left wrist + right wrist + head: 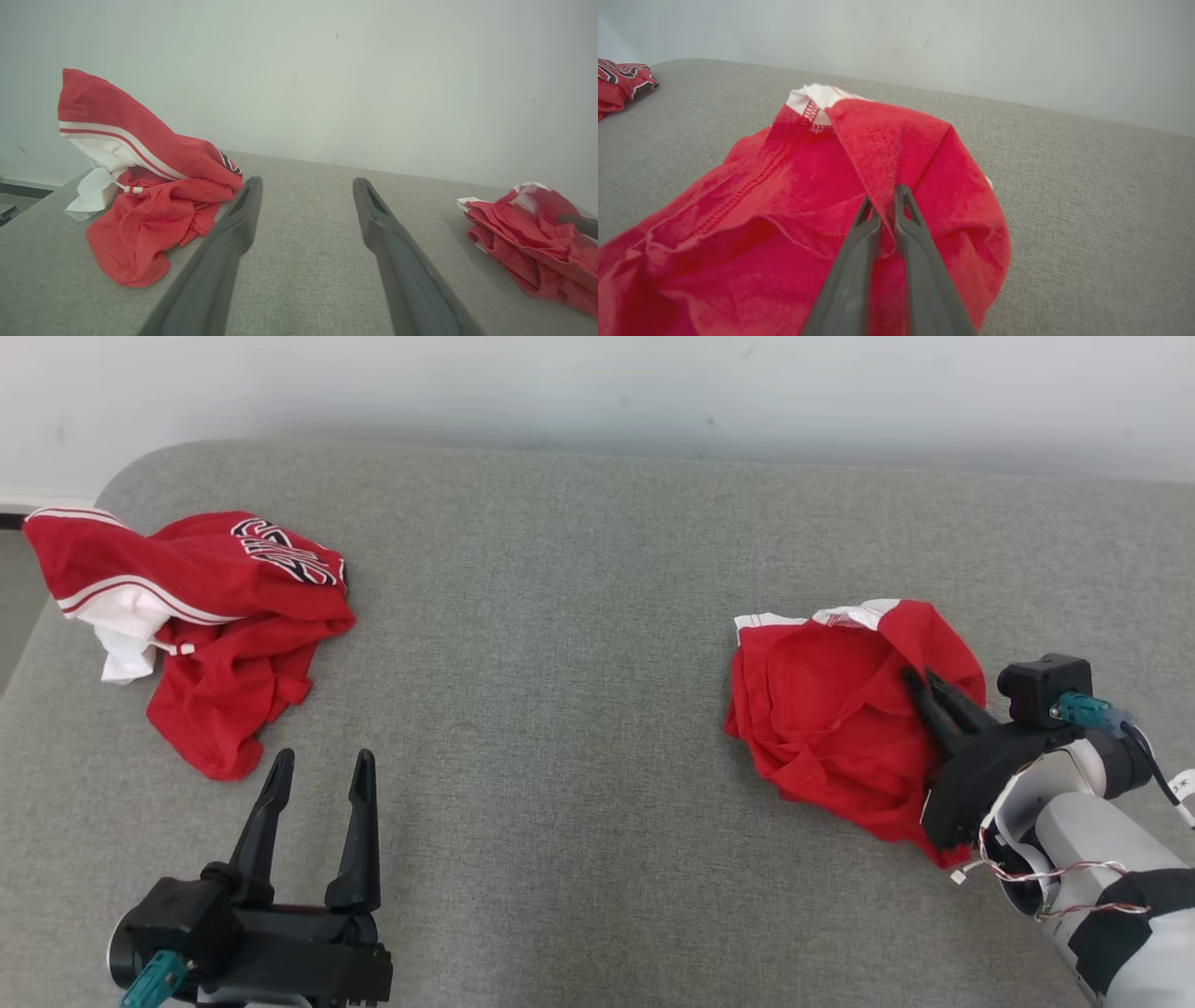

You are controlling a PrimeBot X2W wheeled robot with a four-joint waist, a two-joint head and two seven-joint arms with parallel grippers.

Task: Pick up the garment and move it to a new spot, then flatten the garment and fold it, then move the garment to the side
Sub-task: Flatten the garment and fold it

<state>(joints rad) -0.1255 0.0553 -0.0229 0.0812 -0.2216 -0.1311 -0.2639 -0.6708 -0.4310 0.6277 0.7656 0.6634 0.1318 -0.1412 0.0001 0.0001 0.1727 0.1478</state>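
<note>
The garment (822,709) is a crumpled red piece with white trim, lying on the right of the grey cushioned surface (560,663). My right gripper (920,677) reaches into it from the right and is shut on a raised fold near the right edge. In the right wrist view the garment (784,210) spreads left of my right gripper (885,193), whose two fingers pinch a ridge of red cloth. The left wrist view has the garment (528,233) at far right. My left gripper (322,761) stands open at the lower left, holding nothing; its fingers (233,233) are spread wide over bare fabric.
A second red garment (224,607) with white stripes and dark lettering is heaped at the far left, near the surface's left edge; it also appears as a red heap (154,205) and a red corner (621,79). A pale wall (597,392) runs behind.
</note>
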